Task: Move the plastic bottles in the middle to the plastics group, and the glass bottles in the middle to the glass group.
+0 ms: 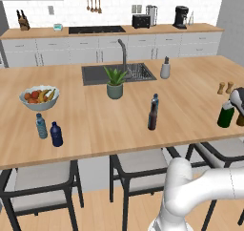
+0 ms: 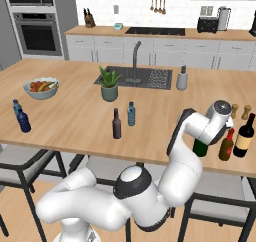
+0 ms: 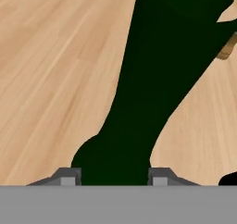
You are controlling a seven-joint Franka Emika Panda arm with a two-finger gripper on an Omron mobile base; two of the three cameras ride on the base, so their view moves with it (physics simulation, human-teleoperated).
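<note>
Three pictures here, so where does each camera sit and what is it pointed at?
Left base view: behind the arm's left, facing the island counter; the arm rises lower right.
Right base view: behind its right, same counter; the arm rises lower left, reaching the green bottle.
Hand view: on the hand, looking along the gripper closed on the green bottle.
Both base views share the plant.

You have seven bottles on the worktop, plus two wooden shakers. You also get one fruit bowl and one potted plant.
</note>
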